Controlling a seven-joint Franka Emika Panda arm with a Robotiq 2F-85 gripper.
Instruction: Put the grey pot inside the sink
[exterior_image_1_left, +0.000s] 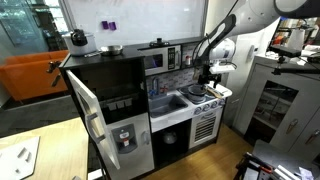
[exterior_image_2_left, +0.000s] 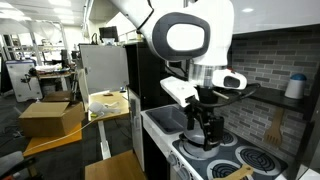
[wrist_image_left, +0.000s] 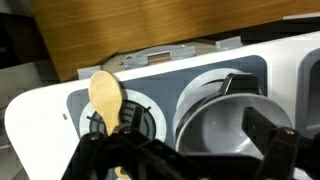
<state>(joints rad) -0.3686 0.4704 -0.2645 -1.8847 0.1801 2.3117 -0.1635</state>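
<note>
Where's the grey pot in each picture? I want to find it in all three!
Exterior view: the grey pot is tiny, on the stove, right of the sink, under the tool.
Exterior view: the grey pot is on the stove, partly hidden; the tool hangs over the stove.
Wrist view: right of centre, big and round, beside the wooden spoon.
Shared landmark: the stove's round burners.

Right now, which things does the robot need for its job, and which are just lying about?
For the job:
- grey pot on the stove
- sink
- tool

Just lying about:
- wooden spoon
- kettle
- cardboard box
</note>
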